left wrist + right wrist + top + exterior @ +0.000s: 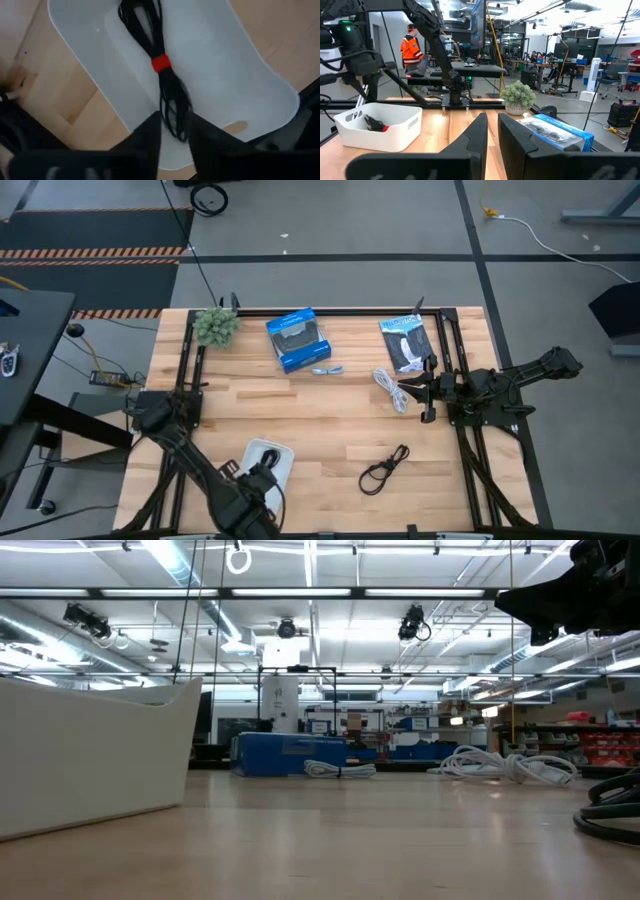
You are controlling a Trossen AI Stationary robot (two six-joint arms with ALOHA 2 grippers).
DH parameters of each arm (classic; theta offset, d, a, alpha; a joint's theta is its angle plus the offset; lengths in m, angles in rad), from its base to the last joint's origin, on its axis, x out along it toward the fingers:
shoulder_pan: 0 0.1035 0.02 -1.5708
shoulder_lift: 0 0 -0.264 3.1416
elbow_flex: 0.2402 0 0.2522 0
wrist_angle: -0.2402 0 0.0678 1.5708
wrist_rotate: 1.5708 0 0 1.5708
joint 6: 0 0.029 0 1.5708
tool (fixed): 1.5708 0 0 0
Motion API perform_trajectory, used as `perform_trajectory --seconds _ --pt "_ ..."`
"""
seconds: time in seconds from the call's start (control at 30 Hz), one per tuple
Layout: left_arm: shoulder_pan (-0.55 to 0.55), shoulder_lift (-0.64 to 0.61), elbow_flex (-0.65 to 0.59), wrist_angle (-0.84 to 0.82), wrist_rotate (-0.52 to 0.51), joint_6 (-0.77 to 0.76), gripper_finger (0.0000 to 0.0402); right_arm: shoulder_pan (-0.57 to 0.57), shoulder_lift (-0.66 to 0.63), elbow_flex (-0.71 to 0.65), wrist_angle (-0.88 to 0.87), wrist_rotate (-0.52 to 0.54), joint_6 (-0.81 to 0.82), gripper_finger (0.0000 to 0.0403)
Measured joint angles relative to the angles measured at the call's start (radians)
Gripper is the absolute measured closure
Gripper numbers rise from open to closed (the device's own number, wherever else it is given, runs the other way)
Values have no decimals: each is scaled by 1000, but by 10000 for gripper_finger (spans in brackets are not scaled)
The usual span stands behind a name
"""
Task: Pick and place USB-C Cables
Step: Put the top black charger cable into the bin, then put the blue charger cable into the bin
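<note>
Hanging low over the white bin [125,95], the left gripper [174,131] has its two fingers parted only a sliver, and the tail end of the black cable with the red band [161,64] sits right between them. From where I'm looking, the bundle lies on the bin floor, but I can't tell whether the fingers are pinching that last loop or have just let go. That's the worry: if a strand is caught when the arm lifts, the cable could ride back up and spill over the rim.

Across the table, the right gripper [422,393] hovers near the back right, its fingers a narrow gap apart and holding nothing, just beside the white cable [388,387]. Those loops are loose and sprawling; a pinch on one strand could drag the rest and nudge the black packet [407,340] close behind it.

The other black cable [385,467] lies near the front edge, well apart from everything. The short pale grey cable [322,370] sits right against the blue box [297,337], so a grab there risks bumping the box.
</note>
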State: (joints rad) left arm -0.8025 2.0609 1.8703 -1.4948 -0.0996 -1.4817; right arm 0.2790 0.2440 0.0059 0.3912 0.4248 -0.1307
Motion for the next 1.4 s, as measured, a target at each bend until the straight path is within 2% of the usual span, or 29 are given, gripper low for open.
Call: perform_trajectory --seconds 0.13,0.27,0.53,0.9,1.1,1.3,1.4 --pt "54 0 45 -8 55 66 243 0 0 0 0 0 0 353" --pt "121 0 82 45 -2 112 221 0 0 0 0 0 0 353" --pt "233 8 53 214 -225 344 231 0 0 0 0 0 0 353" --pt "452 7 -71 280 -336 712 256 0 0 0 4 0 0 353" --pt "601 7 -199 479 -323 992 260 0 0 0 4 0 0 353" --pt "769 8 -286 694 -140 1221 260 0 0 0 4 0 0 353" --pt "851 8 -292 766 -118 1282 260 0 0 0 4 0 0 353"
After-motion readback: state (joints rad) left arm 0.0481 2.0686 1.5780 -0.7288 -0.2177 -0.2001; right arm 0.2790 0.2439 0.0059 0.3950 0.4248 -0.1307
